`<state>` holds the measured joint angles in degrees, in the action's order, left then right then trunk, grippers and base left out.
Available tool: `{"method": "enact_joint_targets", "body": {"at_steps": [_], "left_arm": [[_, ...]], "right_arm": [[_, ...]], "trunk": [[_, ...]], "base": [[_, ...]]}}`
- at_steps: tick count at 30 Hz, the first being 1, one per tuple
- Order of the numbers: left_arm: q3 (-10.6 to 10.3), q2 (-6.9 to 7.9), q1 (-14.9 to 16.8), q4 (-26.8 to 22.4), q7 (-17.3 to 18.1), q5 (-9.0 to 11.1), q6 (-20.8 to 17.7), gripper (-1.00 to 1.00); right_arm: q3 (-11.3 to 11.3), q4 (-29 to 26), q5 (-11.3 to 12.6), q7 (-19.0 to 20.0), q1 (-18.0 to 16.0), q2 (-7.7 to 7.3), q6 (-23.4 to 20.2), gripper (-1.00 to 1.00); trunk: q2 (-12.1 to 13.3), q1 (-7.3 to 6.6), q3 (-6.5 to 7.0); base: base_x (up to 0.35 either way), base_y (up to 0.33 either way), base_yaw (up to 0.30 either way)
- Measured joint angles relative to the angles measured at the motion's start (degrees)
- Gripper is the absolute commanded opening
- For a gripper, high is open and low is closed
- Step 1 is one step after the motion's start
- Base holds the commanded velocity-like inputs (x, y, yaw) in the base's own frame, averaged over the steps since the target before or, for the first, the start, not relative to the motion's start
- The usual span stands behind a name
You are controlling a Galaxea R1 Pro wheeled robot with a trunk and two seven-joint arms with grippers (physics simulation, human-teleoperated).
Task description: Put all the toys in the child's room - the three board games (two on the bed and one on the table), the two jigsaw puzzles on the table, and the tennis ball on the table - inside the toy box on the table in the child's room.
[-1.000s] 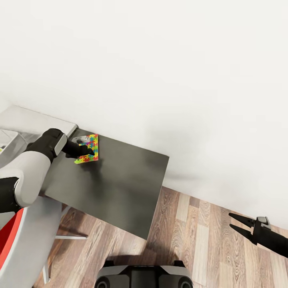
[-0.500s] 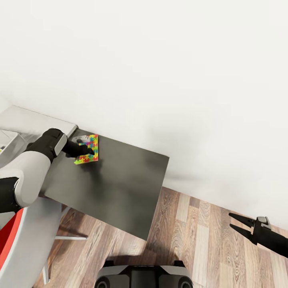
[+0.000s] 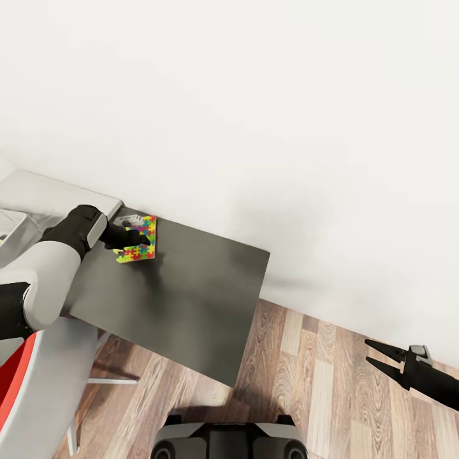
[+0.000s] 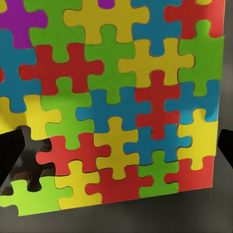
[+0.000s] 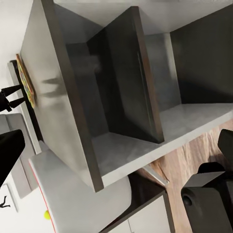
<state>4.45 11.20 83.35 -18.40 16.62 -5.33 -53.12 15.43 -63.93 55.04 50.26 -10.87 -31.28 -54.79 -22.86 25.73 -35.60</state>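
jigsaw puzzle (image 3: 139, 241) — thin mat of red, yellow, green, blue interlocking pieces, knobbly edges | on the dark side unit (image 3: 191, 293), near the wall | left gripper (image 3: 141, 238) at its edge — grip cannot be told | right gripper (image 3: 377, 356) spread, empty

We see one jigsaw puzzle (image 3: 139, 241), a thin mat of red, yellow, green, blue and purple interlocking pieces with knobbly edges, lying near the back corner of the dark grey bench (image 3: 185, 293) by the wall, its edge toward the light grey bench top slightly lifted.
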Motion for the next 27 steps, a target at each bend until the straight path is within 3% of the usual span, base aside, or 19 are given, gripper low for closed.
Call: {"method": "enact_joint_targets", "body": {"at_steps": [27], "left_arm": [[0.03,0.00,-0.06,0.00,-0.08,0.18,0.00,1.00]], "right_arm": [[-0.04,0.03,0.02,0.00,0.00,0.03,0.00,1.00]], "trunk": [[0.03,0.02,-0.32]], "base": [[-0.013,0.000,0.000]]}}
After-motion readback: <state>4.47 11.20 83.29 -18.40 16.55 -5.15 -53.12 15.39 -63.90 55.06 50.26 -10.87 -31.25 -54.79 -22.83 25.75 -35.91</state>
